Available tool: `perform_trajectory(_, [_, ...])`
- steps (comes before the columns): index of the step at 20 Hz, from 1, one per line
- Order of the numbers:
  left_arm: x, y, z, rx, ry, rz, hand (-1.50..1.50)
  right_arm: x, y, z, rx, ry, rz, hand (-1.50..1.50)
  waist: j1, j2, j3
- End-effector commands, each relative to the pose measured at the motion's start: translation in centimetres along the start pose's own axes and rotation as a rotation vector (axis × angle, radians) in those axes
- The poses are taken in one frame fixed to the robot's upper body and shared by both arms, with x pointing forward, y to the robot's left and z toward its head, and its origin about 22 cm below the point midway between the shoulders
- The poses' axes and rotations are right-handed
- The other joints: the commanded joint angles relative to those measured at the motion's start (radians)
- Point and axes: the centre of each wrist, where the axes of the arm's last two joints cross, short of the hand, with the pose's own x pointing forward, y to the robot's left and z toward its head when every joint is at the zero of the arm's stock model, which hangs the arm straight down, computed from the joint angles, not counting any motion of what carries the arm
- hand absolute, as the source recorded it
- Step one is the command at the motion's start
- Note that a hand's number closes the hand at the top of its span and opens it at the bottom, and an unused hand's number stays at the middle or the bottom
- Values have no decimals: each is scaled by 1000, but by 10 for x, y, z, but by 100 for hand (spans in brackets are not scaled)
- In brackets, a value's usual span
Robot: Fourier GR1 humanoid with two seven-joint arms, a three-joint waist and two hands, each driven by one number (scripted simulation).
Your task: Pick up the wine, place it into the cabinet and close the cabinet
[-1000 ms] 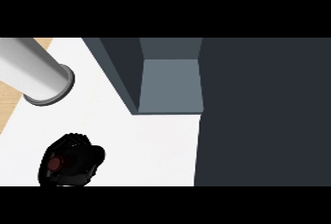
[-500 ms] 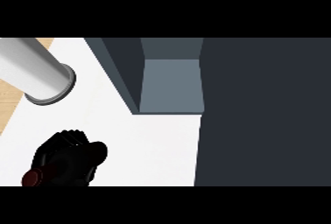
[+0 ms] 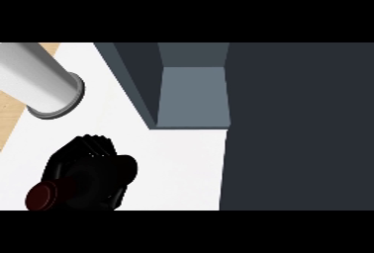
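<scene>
Head view: the left robot hand [image 3: 87, 173] is curling around the wine [image 3: 45, 195], gripping it for carrying toward the open cabinet [image 3: 191, 96].

One open cabinet [image 3: 191, 94] shows, its grey interior visible, with one dark door panel [image 3: 296, 123] standing just right of the opening. One wine bottle [image 3: 48, 194] lies below and left of the cabinet, and one black hand [image 3: 91, 170] is wrapped around it. One grey cylinder [image 3: 38, 79] sits left of the cabinet. One white bench [image 3: 182, 168] carries them all.
</scene>
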Motion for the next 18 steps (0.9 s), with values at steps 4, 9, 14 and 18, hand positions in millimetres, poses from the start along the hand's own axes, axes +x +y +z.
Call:
perform_trajectory(4, [22,-56,-27,-64,46,53,150,11,-9,21,37,-66,-37,-150,-7,2,0])
perform_trajectory(9, [45,-89,-44,-88,19,94,150,12,2,19,5,-48,-32,-150,-5,2,0])
perform_trajectory(14, [42,-113,-56,-86,3,92,150,19,4,28,15,-61,-24,-150,-6,2,0])
perform_trajectory(18, [47,-156,-64,-68,17,93,150,10,-8,23,24,-61,-29,-150,-11,2,0])
